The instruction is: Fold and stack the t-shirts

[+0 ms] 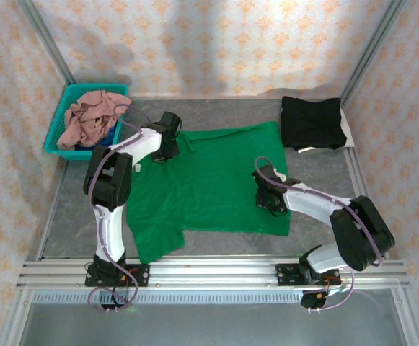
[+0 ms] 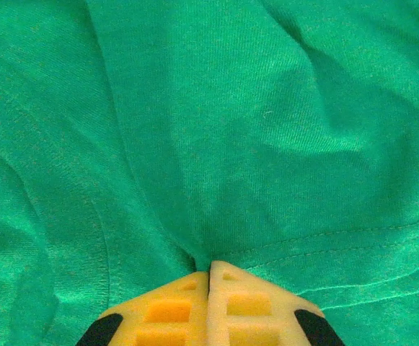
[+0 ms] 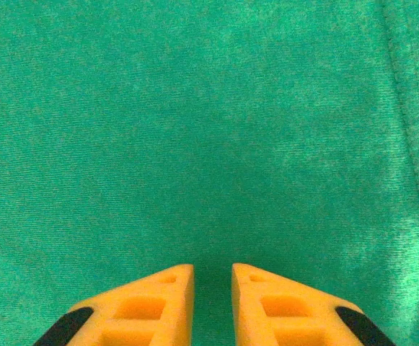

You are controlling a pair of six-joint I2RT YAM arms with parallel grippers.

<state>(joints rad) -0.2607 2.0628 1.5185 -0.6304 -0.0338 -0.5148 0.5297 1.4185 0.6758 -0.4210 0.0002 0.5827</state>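
grey table [image 1: 72, 209] within floral-papered walls [image 1: 216, 43] bears the green t-shirt [image 1: 209, 180], left gripper [image 2: 209, 270] pinched tight on its cloth, right gripper [image 3: 213, 268] slightly parted over it, empty

We are looking down at a grey table [image 1: 216, 108], with walls [image 1: 216, 43] in pale floral paper standing around it. A teal basket [image 1: 71, 97] is sitting at its far left corner. A silver rail [image 1: 216, 274] is running along the near edge, and metal posts [image 1: 47, 40] are slanting up at the far corners.
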